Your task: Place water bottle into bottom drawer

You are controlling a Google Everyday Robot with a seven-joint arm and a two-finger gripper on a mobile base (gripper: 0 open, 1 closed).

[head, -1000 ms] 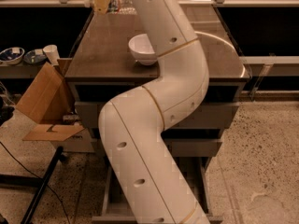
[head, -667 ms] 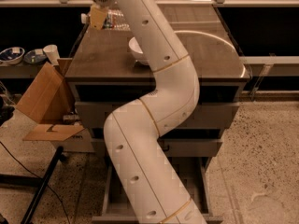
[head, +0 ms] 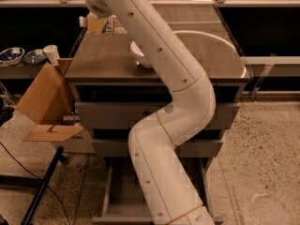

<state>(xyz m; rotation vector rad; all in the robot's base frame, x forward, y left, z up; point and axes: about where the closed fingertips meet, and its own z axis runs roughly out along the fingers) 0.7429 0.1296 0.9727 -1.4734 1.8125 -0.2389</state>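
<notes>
Gripper (head: 96, 23) had come down and to the left in the last second. It sat at the back left corner of the cabinet top (head: 108, 60), right up against the water bottle (head: 116, 25). It was closed.

The big white arm (head: 159, 125) had swung its elbow right. It rose from the floor, bent, and reached far back. Down low, the bottom drawer (head: 119, 191) stood pulled out, and its grey inside showed beside the arm. The white bowl (head: 139, 57) sat mid-top, half hidden behind the arm. The water bottle seemed to lie on its side in the gripper — already lifted.

My guess was that the grab was done — the trip down to the drawer was all still to do.
</notes>
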